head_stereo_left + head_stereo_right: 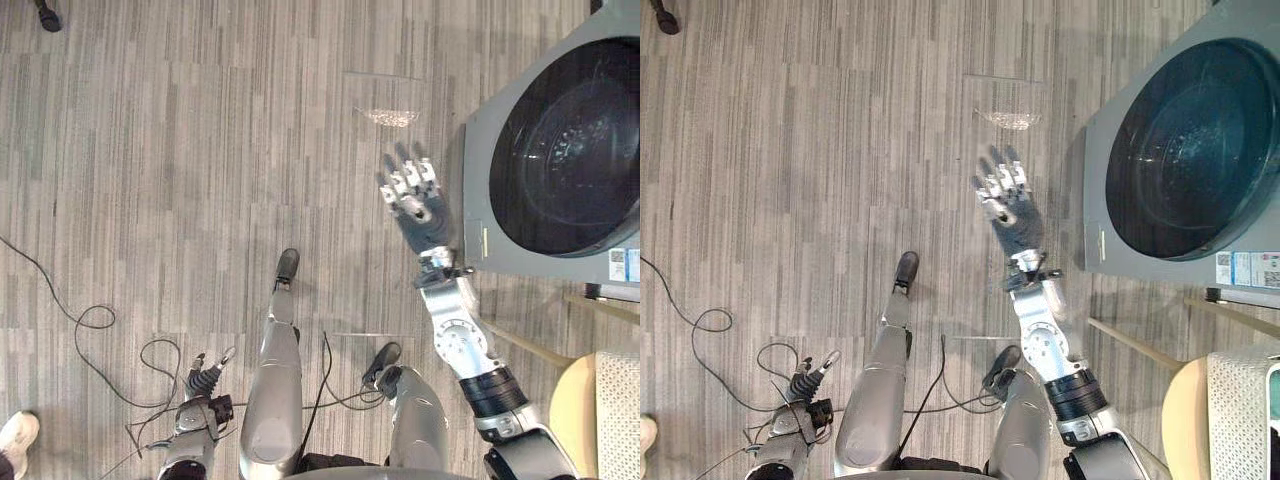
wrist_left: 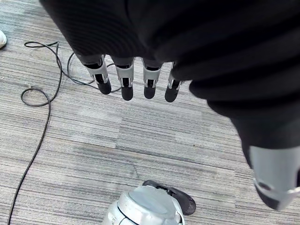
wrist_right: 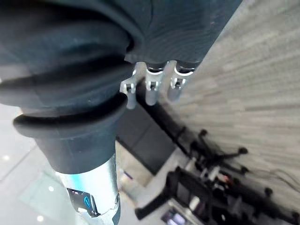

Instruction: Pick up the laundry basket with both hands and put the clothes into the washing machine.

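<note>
The grey washing machine (image 1: pixel 480 190) stands at the right, its round dark door (image 1: pixel 570 150) facing me. My right hand (image 1: pixel 423 210) is raised just left of the machine's front, fingers straight and spread, holding nothing. Low at the left, my left hand (image 1: pixel 204 382) hangs over the floor; its fingers (image 2: pixel 126 84) point straight down and are empty. A white perforated basket wall (image 1: pixel 1238 405) shows at the lower right corner, beside a tan rounded thing (image 1: pixel 572 410). A sliver of green clothes can be made out in the basket.
Grey striped floor spreads across the middle and left. A person's white shoe (image 1: pixel 15 440) sits at the lower left corner. A small dark object (image 1: pixel 48 15) lies at the top left. Dark equipment on stands (image 3: pixel 211 183) shows past my right hand.
</note>
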